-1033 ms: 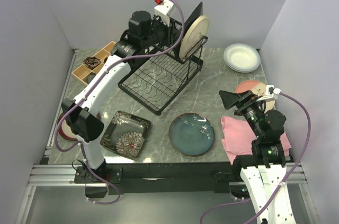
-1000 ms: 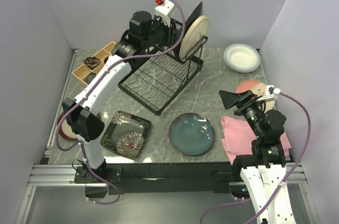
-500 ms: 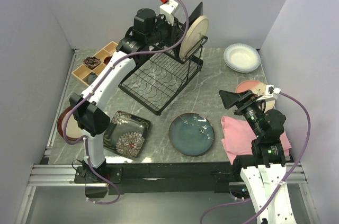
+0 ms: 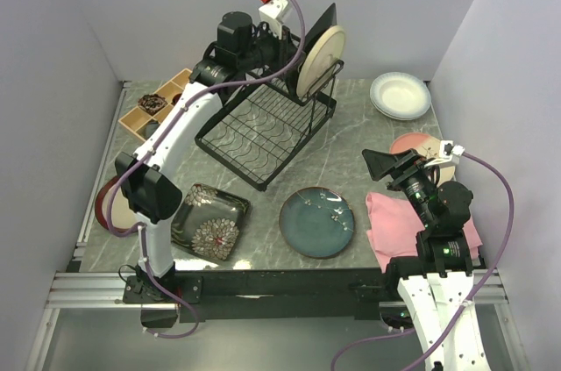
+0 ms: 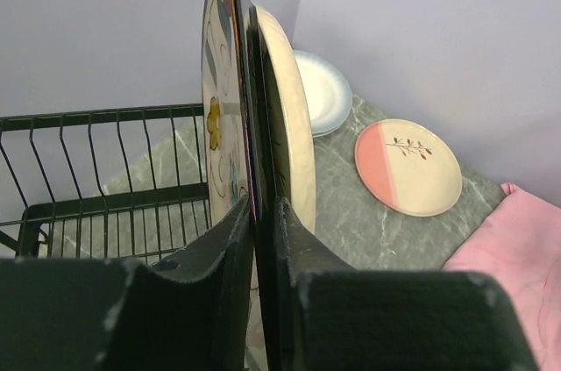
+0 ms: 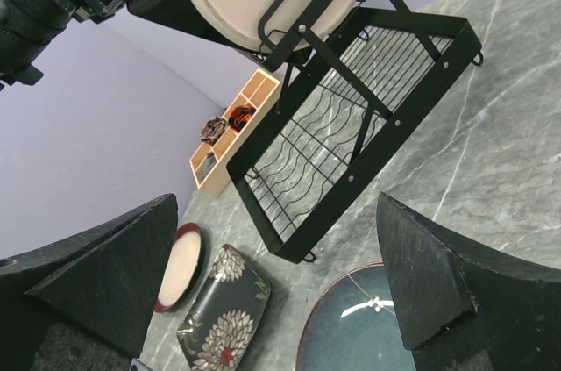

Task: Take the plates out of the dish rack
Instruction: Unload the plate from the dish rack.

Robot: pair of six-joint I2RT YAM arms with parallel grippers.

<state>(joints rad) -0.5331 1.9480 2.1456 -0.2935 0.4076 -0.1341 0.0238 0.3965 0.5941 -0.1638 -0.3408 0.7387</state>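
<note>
Two plates stand upright in the upper frame of the dish rack (image 4: 263, 130), at its far right end: a square flowered plate (image 5: 219, 82), and a round cream plate (image 5: 285, 117) just beside it, against its dark back. Your left gripper (image 5: 263, 239) sits on the near edge of the square flowered plate, one finger on each face. Its jaws are drawn in to a narrow slot and pinch the plate between them; the round cream plate is outside the grip. Your right gripper (image 6: 277, 213) hangs over the right side of the table (image 4: 351, 134), jaws spread wide, nothing in them. Lying flat on the table:
- black square plate (image 4: 209, 222) near the left arm's base
- teal plate (image 4: 316, 222) in front of the rack
- white plates (image 4: 401, 95) stacked at the far right
- pink-and-cream plate (image 5: 408, 167) near them
- brown-rimmed plate (image 4: 103, 200) at the left edge, partly behind the left arm

Pink cloth (image 4: 390, 226) lies by the right arm; wooden tray (image 4: 145, 112) sits left of the rack.
</note>
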